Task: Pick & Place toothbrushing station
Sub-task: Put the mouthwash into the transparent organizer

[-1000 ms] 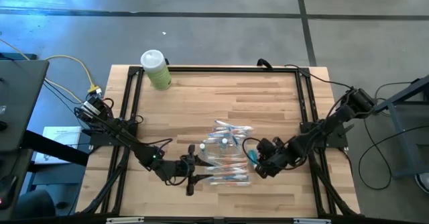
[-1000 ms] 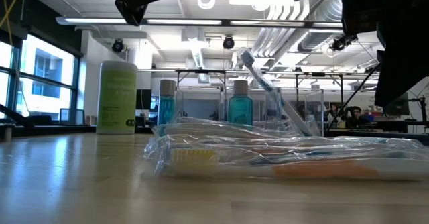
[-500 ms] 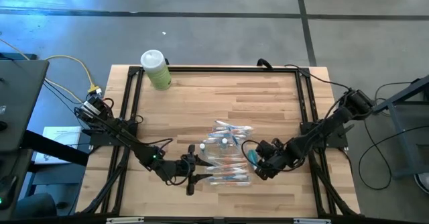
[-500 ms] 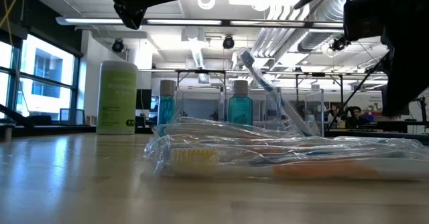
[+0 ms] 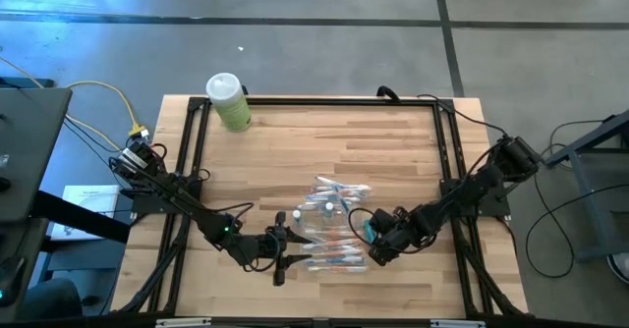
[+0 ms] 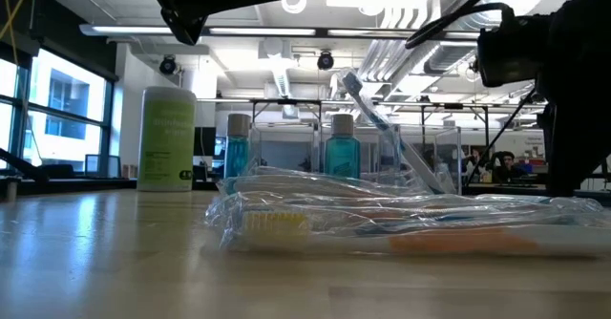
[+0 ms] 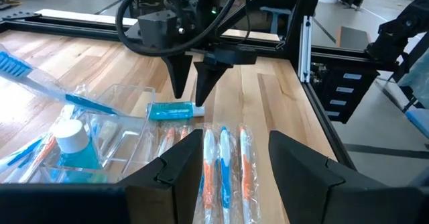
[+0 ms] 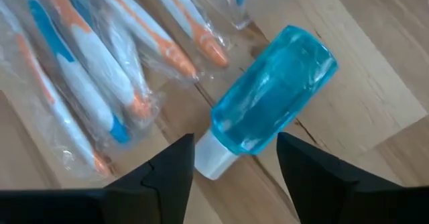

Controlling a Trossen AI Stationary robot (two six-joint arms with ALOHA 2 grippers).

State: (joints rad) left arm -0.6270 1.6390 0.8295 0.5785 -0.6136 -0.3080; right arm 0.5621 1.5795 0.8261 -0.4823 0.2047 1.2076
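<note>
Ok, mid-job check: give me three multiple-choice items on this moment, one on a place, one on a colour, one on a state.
1. Where does the pale green white-capped bottle stand?
A. far left corner of the wooden table
B. beside the wrapped toothbrushes
C. off the table

2. What colour is the small clear tube lying under the right gripper?
A. orange
B. blue
C. green

3. How are the right gripper's fingers?
A. clamped on the tube
B. open, over the tube
C. shut on a toothbrush

Answers:
1 A, the high view shows it at that corner.
2 B, the right wrist view shows blue liquid.
3 B, both fingers stand apart, clear of the tube.
</note>
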